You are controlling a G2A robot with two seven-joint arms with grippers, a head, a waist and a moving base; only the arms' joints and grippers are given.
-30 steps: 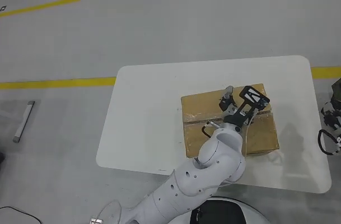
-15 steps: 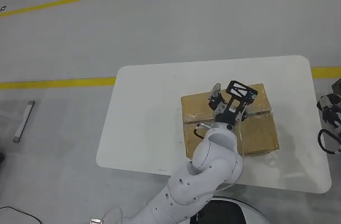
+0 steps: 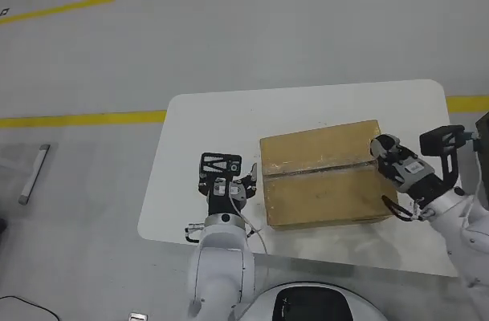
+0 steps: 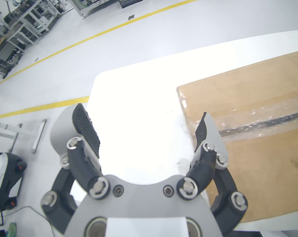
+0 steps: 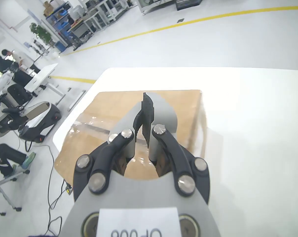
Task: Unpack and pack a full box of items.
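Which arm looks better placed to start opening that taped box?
Probably the right: the right gripper, shut, hangs over the end of the box near its taped seam; the left gripper is open beside the box, over the table.

box sitting on the surface right of centre, left gripper hovering just beside the box's left edge, right gripper hanging at the box's right edge

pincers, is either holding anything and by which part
Nothing is held: the left pincer is open beside the box, the right pincer shut and empty over it.
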